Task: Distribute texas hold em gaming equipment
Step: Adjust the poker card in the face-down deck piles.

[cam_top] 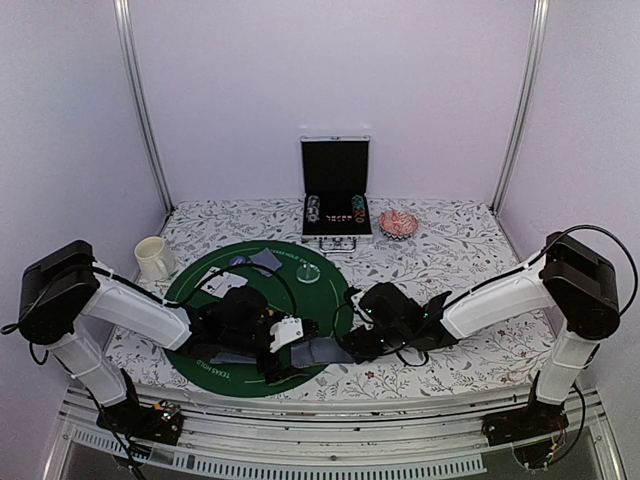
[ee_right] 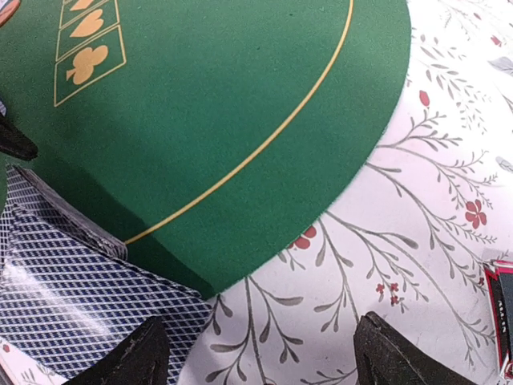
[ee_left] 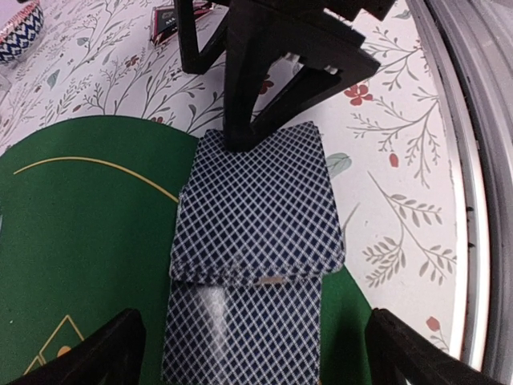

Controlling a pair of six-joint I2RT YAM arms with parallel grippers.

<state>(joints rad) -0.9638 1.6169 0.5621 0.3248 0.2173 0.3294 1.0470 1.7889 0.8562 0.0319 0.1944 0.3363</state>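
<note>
A stack of blue-backed playing cards (ee_left: 256, 200) lies at the near right edge of the green mat, with one card (ee_left: 240, 329) slid out toward my left gripper (ee_left: 256, 357), which is open with a finger on each side of that card. In the top view the cards (cam_top: 322, 352) sit between both grippers. My right gripper (ee_right: 268, 357) is open, and its left finger (ee_right: 136, 353) is over the corner of the cards (ee_right: 72, 297). From the left wrist view, a right finger (ee_left: 240, 96) touches the stack's far edge. Further cards (cam_top: 265, 260), a pale disc (cam_top: 310, 272) and a blue disc (cam_top: 238, 262) lie on the mat.
The round green felt mat (cam_top: 200, 290) lies on a floral tablecloth. An open chip case (cam_top: 335, 195) stands at the back, with a patterned bowl (cam_top: 397, 223) to its right. A white mug (cam_top: 153, 257) stands at the mat's left.
</note>
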